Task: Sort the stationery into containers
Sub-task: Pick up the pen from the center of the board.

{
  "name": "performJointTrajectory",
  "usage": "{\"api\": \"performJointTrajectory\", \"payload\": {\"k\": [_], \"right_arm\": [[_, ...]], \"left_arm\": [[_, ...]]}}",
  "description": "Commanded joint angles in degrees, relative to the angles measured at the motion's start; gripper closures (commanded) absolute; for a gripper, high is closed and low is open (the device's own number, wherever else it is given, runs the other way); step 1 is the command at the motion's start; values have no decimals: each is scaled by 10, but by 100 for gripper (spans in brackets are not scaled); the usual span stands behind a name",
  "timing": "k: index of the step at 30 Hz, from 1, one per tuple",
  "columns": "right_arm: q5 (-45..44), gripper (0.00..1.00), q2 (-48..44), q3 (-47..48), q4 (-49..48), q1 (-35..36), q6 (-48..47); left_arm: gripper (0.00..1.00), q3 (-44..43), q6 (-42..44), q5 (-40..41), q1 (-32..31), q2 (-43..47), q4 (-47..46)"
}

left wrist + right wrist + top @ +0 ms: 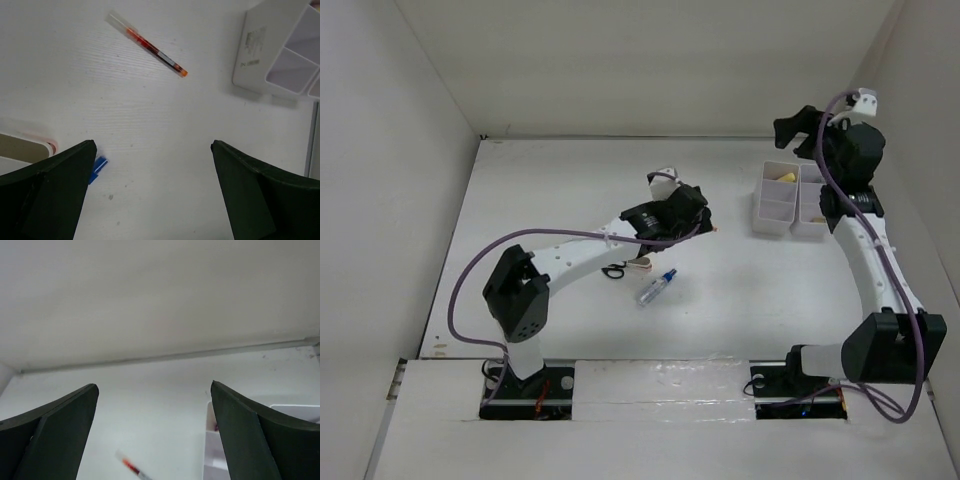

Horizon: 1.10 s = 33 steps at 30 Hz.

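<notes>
Thin red pen with clear cap [152, 50] lies diagonal, upper centre of left wrist view, loose on white table [150, 115]; white translucent compartmented bin [252, 55] upper right, apart from pen; beige block [20, 147] at left edge. Left gripper [152, 144] jaws wide, nothing between. Overhead: black-handled scissors [613, 270] and small clear blue-capped bottle [657, 287] mid-frame; second white bin [808, 222] touching the first; right gripper [152, 386] upper right, jaws wide, empty.

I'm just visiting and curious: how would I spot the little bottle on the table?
Look at the middle of the table, on the near side of the left arm. The bottle lies on its side, right of the black scissors. It alone is clear with a blue cap.
</notes>
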<state>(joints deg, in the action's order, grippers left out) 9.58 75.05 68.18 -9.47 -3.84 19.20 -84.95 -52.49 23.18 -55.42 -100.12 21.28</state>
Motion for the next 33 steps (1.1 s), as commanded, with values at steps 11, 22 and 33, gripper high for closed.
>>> {"api": "performJointTrajectory", "payload": {"k": [11, 22, 33], "right_arm": [[24, 1, 209, 100, 307, 222, -245], [50, 6, 337, 144, 361, 238, -288], [15, 15, 439, 288, 473, 256, -349]], "left_arm": [[0, 50, -114, 61, 83, 129, 76], [0, 129, -4, 6, 152, 230, 52], [0, 158, 75, -63, 152, 225, 17]]}}
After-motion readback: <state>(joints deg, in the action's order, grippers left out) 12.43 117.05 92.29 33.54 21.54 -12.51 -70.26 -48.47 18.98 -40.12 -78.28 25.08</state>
